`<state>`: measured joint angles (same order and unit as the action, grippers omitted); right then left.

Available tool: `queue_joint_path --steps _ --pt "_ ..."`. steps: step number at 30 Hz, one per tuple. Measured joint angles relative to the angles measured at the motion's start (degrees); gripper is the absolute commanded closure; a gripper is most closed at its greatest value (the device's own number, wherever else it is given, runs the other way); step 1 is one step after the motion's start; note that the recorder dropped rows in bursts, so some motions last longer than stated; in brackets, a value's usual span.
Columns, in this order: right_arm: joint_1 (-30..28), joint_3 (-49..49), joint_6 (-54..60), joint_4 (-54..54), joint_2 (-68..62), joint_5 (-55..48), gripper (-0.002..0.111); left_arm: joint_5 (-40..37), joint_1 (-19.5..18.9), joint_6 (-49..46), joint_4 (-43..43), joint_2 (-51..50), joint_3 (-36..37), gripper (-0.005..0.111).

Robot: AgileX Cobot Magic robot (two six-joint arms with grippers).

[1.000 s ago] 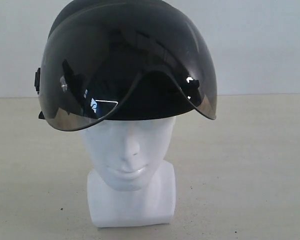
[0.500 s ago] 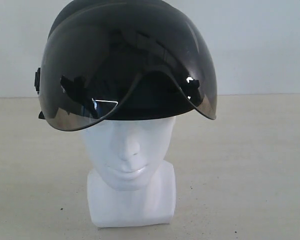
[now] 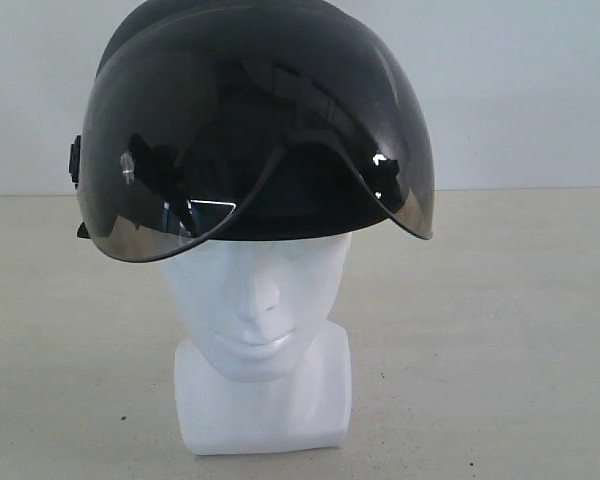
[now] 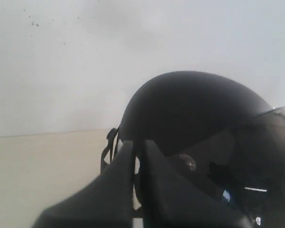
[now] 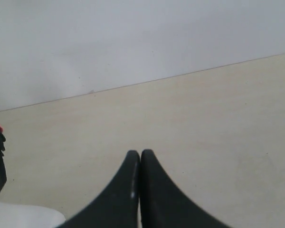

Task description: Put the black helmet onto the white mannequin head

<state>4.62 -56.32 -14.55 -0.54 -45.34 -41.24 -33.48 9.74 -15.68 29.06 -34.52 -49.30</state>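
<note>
Only reflections in the smoky tinted visor (image 3: 180, 170) have shifted, matte black rounded helmet (image 3: 230, 40) unmoved atop glossy white mannequin head (image 3: 262, 300), left gripper (image 4: 136, 145) narrowly parted pointed toward helmet, empty, right gripper (image 5: 140, 153) pressed closed, empty

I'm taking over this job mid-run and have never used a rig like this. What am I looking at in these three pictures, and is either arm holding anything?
This is a robot with two arms, each ending in a two-fingered tool. The wide picture comes from a camera off the arms that faces the scene, and neither arm shows in it. It shows the black helmet sitting on top of the white mannequin head, which stands on a pale table. The other two pictures come from cameras on the wrists, looking out along the fingers. The left tool is pointed toward the helmet with its fingers nearly together. They are not pinching anything. The right tool is shut and empty, pointing across the table.
</note>
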Motion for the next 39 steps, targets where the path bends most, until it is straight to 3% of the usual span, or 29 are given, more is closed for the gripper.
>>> queue_joint_path --steps 4,7,15,21,25,31,39 --pt "0.0 0.0 0.5 -0.1 0.0 6.1 0.108 -1.7 0.0 0.0 0.1 -1.7 -4.2 0.102" --pt "0.5 0.0 8.0 -0.1 -0.4 9.5 0.108 -3.6 0.0 0.0 1.0 -3.7 -6.6 0.102" --pt "6.8 -0.6 15.4 -4.9 -10.2 12.2 0.108 -5.8 0.0 -0.4 1.7 -11.3 -13.2 0.102" --pt "7.8 -6.6 20.8 -16.2 -17.6 5.9 0.108 -8.7 0.0 -1.3 1.7 -20.2 -17.9 0.102" --pt "7.9 -15.4 29.9 -24.9 -19.4 -2.4 0.108 -10.7 0.0 -2.0 2.3 -22.7 -20.3 0.102" --pt "7.9 -29.7 33.8 -31.5 -26.7 -13.5 0.108 -11.4 0.0 -5.7 8.0 -23.0 -21.5 0.102" --pt "7.9 -32.6 38.1 -45.7 -31.5 -17.0 0.108 -13.7 0.0 -11.6 14.1 -23.0 -21.4 0.102"
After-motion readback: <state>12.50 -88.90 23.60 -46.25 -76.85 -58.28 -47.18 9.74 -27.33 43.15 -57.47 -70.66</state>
